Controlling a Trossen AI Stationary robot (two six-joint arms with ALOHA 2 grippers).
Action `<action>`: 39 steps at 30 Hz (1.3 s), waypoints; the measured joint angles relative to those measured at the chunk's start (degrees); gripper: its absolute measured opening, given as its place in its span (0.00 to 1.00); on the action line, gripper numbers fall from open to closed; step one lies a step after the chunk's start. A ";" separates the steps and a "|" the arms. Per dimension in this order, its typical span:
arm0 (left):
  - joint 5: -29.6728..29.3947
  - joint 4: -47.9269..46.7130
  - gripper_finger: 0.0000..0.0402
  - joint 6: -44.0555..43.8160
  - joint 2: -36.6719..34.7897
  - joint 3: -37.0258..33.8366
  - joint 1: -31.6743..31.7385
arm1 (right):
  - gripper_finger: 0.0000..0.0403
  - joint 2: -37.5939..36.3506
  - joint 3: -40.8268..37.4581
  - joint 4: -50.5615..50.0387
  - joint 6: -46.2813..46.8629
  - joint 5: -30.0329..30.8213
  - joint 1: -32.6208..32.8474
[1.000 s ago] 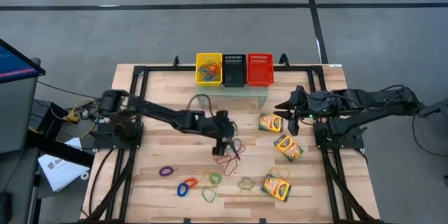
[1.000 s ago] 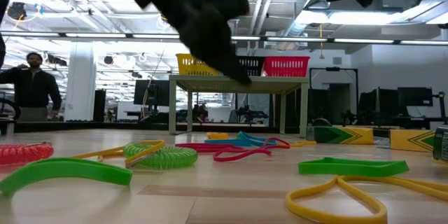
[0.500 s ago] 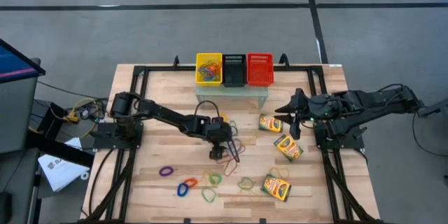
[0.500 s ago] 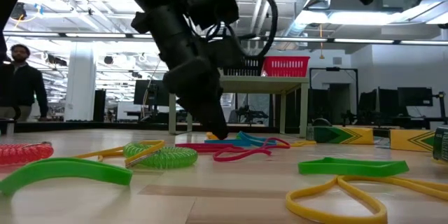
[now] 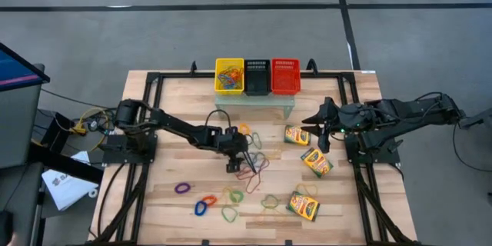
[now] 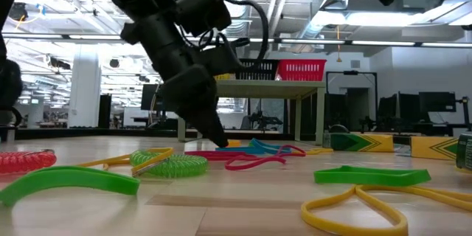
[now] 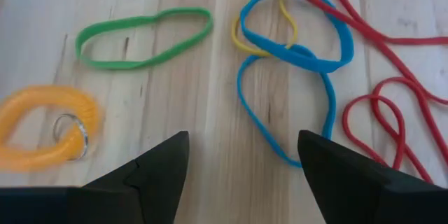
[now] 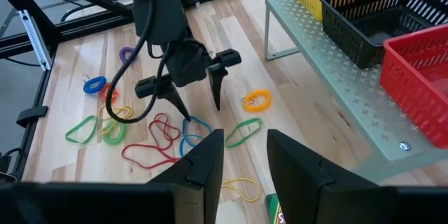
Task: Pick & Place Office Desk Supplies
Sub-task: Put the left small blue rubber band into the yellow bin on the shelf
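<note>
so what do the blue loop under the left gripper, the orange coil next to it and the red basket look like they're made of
Blue loop: probably rubber, matte; a thin flat band lying limp in a bent, irregular outline. Orange coil: likely soft plastic, slightly glossy; tightly wound spiral turns, with a small shiny ring, apparently metal, on it. Red basket: looks like rigid moulded plastic; uniform colour and a regular mesh of slots, though coated wire cannot be ruled out.

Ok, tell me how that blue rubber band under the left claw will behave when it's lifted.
The blue rubber band is a thin loop lying limp and bent, so it will probably sag and stretch. It looks very light. A yellow band crosses it, so that may well drag along. The open left claw hangs just above it.
</note>
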 joint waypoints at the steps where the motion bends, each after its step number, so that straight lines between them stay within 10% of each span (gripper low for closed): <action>1: 0.04 0.49 0.63 -0.21 0.11 -0.47 0.00 | 0.27 0.00 0.00 0.04 0.00 0.00 0.00; 18: -0.80 3.89 0.02 -3.59 0.53 -1.90 1.31 | 0.27 2.85 0.00 0.03 0.07 -0.03 0.00; 39: -14.91 3.49 0.00 12.20 -28.54 2.54 11.26 | 0.27 3.61 -0.02 0.02 -0.55 -0.07 0.00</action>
